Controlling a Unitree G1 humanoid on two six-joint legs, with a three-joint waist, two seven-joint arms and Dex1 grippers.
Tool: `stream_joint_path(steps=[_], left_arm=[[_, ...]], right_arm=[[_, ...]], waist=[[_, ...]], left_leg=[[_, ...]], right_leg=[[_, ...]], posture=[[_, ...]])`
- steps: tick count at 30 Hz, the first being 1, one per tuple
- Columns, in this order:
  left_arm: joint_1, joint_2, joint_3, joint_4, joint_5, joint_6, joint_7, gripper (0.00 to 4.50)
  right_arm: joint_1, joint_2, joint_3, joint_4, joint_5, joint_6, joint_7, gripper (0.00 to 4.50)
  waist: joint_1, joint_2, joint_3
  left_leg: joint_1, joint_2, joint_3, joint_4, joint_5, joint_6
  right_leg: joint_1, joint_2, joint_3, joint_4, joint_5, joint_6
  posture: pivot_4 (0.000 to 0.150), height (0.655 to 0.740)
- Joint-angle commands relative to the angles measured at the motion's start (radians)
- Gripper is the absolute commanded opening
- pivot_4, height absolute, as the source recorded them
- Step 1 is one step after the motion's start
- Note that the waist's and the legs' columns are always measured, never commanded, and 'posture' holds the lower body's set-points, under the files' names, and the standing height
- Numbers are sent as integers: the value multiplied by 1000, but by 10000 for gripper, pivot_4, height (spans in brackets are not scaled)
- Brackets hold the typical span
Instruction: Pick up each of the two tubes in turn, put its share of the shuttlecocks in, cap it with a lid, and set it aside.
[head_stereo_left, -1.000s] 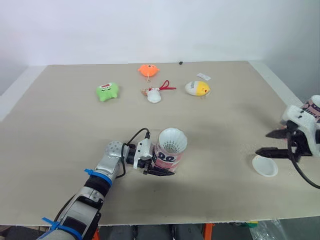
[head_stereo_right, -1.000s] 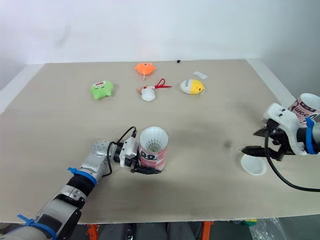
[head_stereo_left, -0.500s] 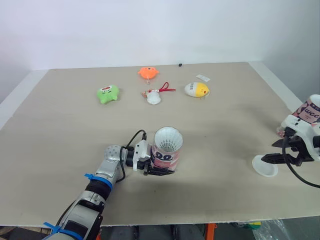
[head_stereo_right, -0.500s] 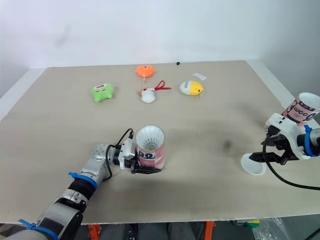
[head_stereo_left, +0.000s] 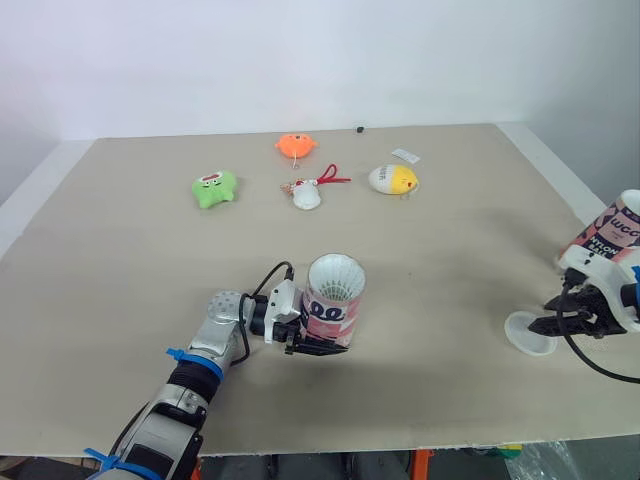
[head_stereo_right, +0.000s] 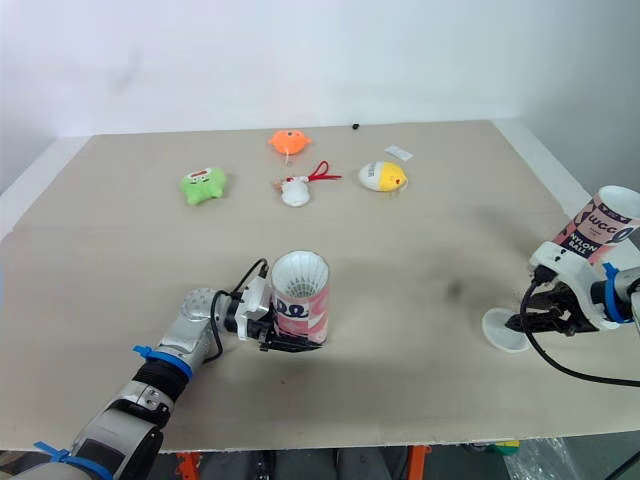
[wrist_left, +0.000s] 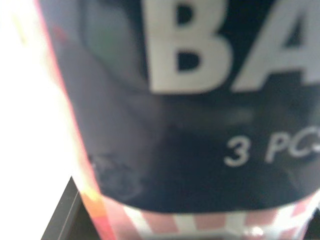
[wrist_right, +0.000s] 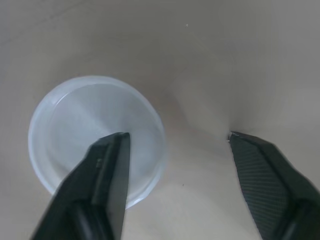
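Beige tabletop (head_stereo_left: 120, 300) before a plain white wall. Near the front edge stands the landmark, an upright pink-and-black cardboard tube (head_stereo_left: 335, 312). Its base is on the table, and the white feathered skirt of a shuttlecock (head_stereo_left: 337, 277) shows in its open mouth. The left gripper (head_stereo_left: 318, 340) clamps this tube low on its side, black fingers pressed against the wall. The left wrist view shows the tube's dark printed label at close range. Gripped low and upright, the tube is probably being steadied so that a lid can be pressed on from above.

Well to the right of the tube lies a round translucent white plastic lid (wrist_right: 80, 117), apparently rim up. The right gripper (wrist_right: 176, 136) sits low over it with fingers spread, one over the lid's dish and the other over bare table just beside the rim. Such a straddle suits a pinch on the rim, which is not yet made, so capping appears to be the step in hand. Farther right than the lid stands a second pink-and-black tube (head_stereo_right: 600, 222); its contents cannot be made out.

Beyond the held tube, toward the wall, lie a green plush toy (head_stereo_left: 214, 186), an orange plush toy (head_stereo_left: 296, 146), a small white toy with a red cord (head_stereo_left: 308, 192) and a yellow egg-shaped toy (head_stereo_left: 393, 179). All are well apart from the tube and play no part in the task.
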Motion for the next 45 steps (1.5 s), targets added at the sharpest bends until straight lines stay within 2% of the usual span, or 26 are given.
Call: stream_joint_path(steps=[1, 2, 3, 4, 15, 19, 22, 24, 27, 30, 33, 37, 45], left_arm=[[10, 9, -7, 35, 13, 9, 2, 25483], [7, 8, -5, 38, 13, 8, 3, 25483], [4, 7, -3, 40, 12, 7, 4, 25483], [1, 6, -1, 44, 12, 6, 6, 25483], [-21, -3, 4, 82, 13, -7, 12, 25483], [-24, -4, 0, 89, 15, 0, 8, 25483], [-20, 5, -21, 87, 24, 42, -13, 25483], [-15, 14, -36, 84, 33, 63, -32, 25483], [-21, 12, -36, 99, 36, 70, -37, 25483], [-33, 9, -38, 117, 41, 71, -45, 25483], [-48, 4, -40, 136, 46, 70, -50, 25483], [-67, -1, -41, 153, 50, 71, -52, 25483], [-53, 18, -47, 140, 58, 72, -59, 25483]], right_arm=[[10, -7, 6, 8, 1, -2, 57, 9940], [10, -8, 4, 8, 2, -2, 66, 7340], [11, -9, 0, 5, 4, -4, 74, 2465], [13, -11, -3, 3, 5, -7, 81, 381], [-3, -31, -34, -66, 15, -28, 115, 381], [-26, -44, -69, -184, 52, 5, 125, 381], [-57, -60, -111, -373, 139, 57, 170, 381], [-103, -61, -124, -502, 201, 119, 187, 381], [-281, -15, -85, -685, 300, 225, 196, 381], [-446, 52, -9, -769, 353, 293, 210, 381], [-593, 137, 71, -771, 367, 321, 212, 381], [-742, 252, 164, -722, 352, 304, 218, 381], [-831, 372, 337, -625, 217, 149, 223, 381]], waist=[[0, 0, 0], [0, 0, 0], [0, 0, 0], [0, 0, 0], [0, 0, 0], [0, 0, 0], [0, 0, 0], [-5, 2, 0], [-6, 2, 0], [-9, 3, -2], [-6, -5, -3], [-4, -4, -3], [-2, -5, -4]], left_leg=[[0, 0, 0, 0, 0, 0], [0, 0, 0, 0, 0, 0], [0, 0, 0, 0, 0, 0], [0, 0, 0, 0, 0, 0], [1, 0, 0, 1, 0, 0], [1, 0, 0, 1, 0, 0], [1, 0, 0, 1, 0, 0], [1, 0, 0, 1, 0, 0], [1, 0, -1, 0, 0, 0], [1, 0, -1, -1, 0, -1], [1, 1, -3, -2, 0, -1], [-1, 0, -1, -2, -1, -2], [-1, 1, -1, -2, -1, -2]], right_leg=[[0, 0, 0, 0, 0, 0], [0, 0, 0, 0, 0, 0], [0, 0, 0, 0, 0, 0], [0, 0, 0, 0, 0, 0], [1, 0, 0, 0, 0, 0], [1, 0, 0, 0, 0, 0], [1, 0, 0, 0, 0, 0], [0, 0, 0, 0, 0, 0], [0, 0, -1, 0, 0, 0], [0, 0, -1, 0, 0, -1], [-1, -1, -3, 0, -1, -2], [-2, -5, -2, -1, -1, -2], [-3, -3, -4, -1, -1, -3]], posture=[[1500, 7400], [1500, 7400], [1500, 7400], [1500, 7400], [1500, 7400], [1500, 7400], [1500, 7400], [1500, 7400], [1500, 7400], [1500, 7400], [1500, 7400], [1500, 7400], [1500, 7400]])
